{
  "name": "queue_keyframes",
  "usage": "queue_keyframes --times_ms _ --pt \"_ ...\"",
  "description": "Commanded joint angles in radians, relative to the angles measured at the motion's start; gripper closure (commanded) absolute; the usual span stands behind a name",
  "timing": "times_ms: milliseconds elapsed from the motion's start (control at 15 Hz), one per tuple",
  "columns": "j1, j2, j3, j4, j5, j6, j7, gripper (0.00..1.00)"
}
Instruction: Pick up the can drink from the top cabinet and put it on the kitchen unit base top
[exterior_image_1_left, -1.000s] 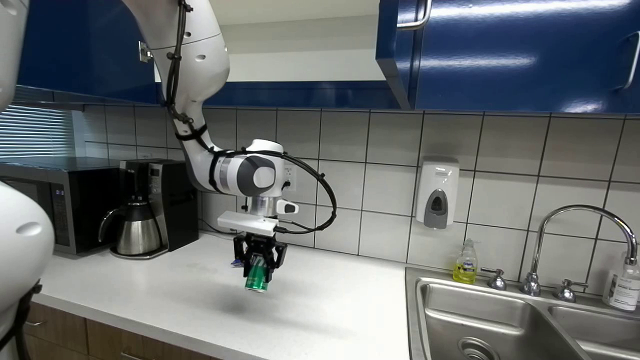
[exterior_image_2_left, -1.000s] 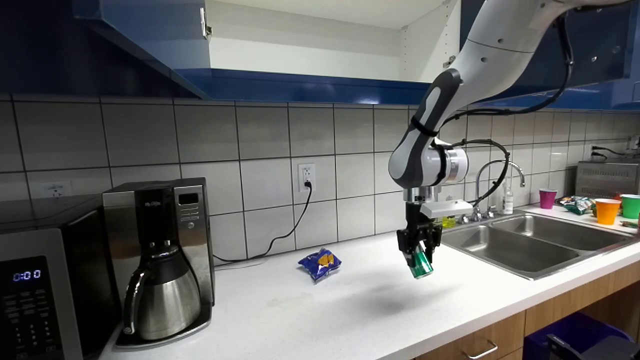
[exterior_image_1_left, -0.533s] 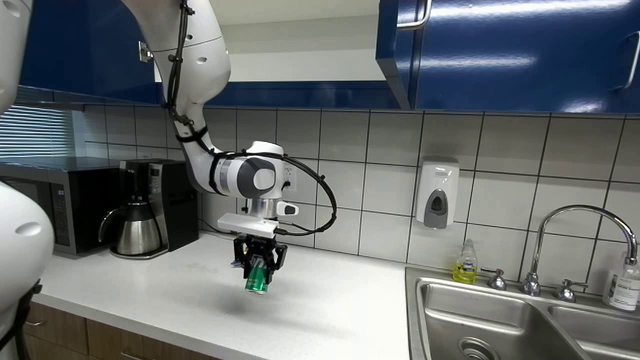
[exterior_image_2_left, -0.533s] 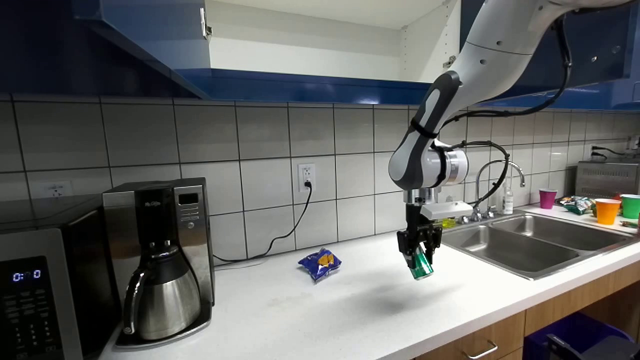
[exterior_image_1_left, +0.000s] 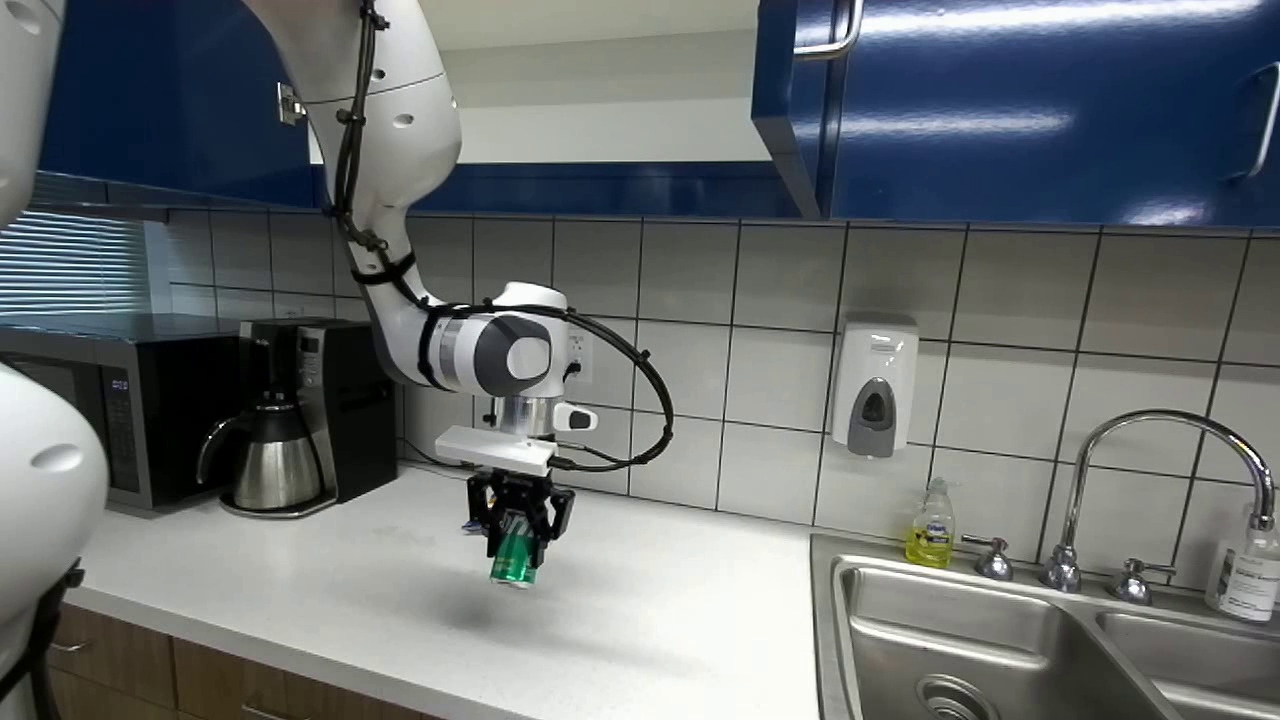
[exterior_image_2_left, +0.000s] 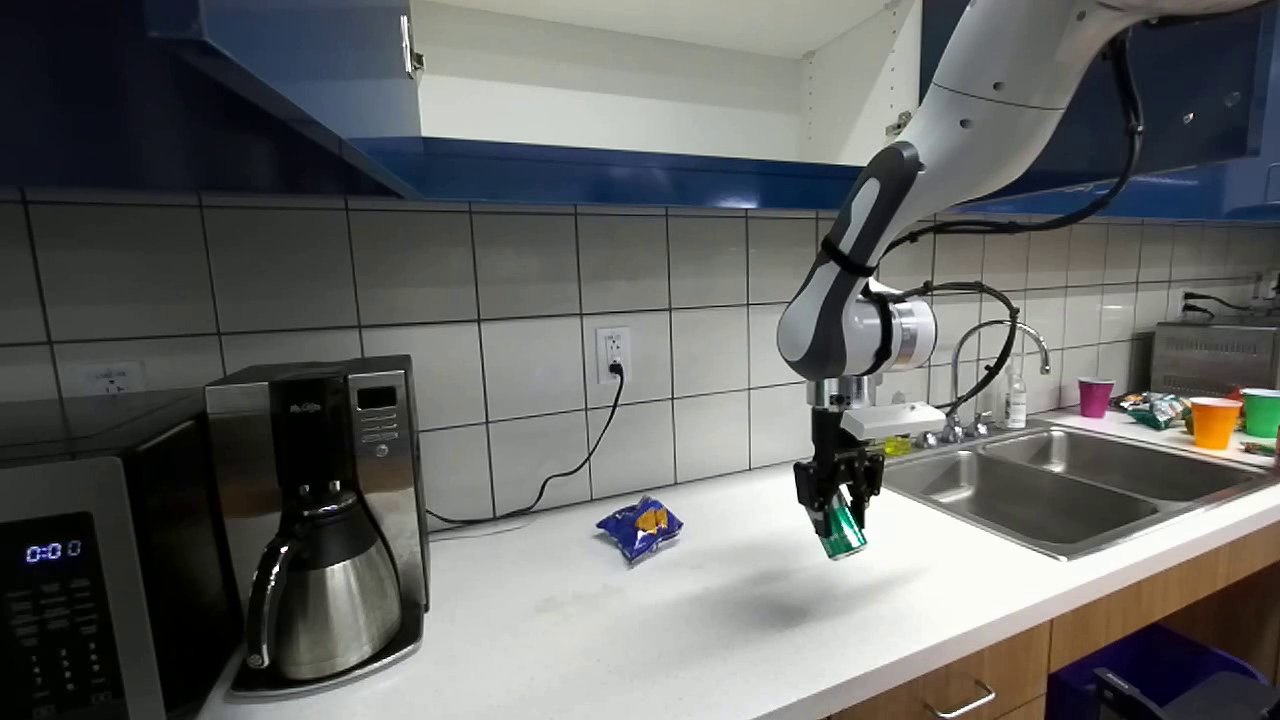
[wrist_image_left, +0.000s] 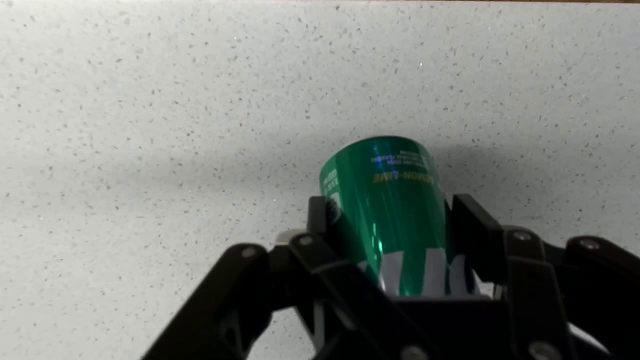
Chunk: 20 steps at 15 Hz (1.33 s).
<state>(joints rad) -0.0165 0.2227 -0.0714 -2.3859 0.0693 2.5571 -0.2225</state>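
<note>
The green can drink (exterior_image_1_left: 514, 568) is held in my gripper (exterior_image_1_left: 516, 553), tilted, with its lower end pointing down. It also shows in an exterior view (exterior_image_2_left: 846, 540) and in the wrist view (wrist_image_left: 395, 205), where the black fingers press on both of its sides. The can's upper part is hidden by the gripper. It hangs above the white kitchen unit base top (exterior_image_2_left: 600, 640), and a shadow lies on the surface below, apart from it. The blue top cabinet (exterior_image_2_left: 620, 178) stands open above and behind, with its white interior showing in both exterior views.
A blue-and-yellow packet (exterior_image_2_left: 638, 528) lies near the tiled wall. A coffee maker (exterior_image_2_left: 390, 480) and a microwave (exterior_image_2_left: 60, 590) stand at one end. A steel sink (exterior_image_1_left: 830, 620) with a faucet (exterior_image_1_left: 1075, 500) and a soap bottle (exterior_image_1_left: 931, 535) is at the other side.
My gripper and the can have sunk very slightly during the last second. Between half a second ago and now I see no movement of the arm or can.
</note>
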Motion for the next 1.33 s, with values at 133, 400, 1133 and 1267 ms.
queue_keyframes --times_ms 133,400,1133,1267 --pt "-0.023 -0.001 0.022 0.001 -0.010 -0.003 0.008 0.36" --pt "-0.026 0.021 0.030 0.010 -0.001 0.032 -0.005 0.61" --pt "-0.051 0.167 0.093 0.084 0.043 0.219 0.003 0.61" --pt "-0.049 0.186 0.101 0.091 0.033 0.265 0.008 0.61"
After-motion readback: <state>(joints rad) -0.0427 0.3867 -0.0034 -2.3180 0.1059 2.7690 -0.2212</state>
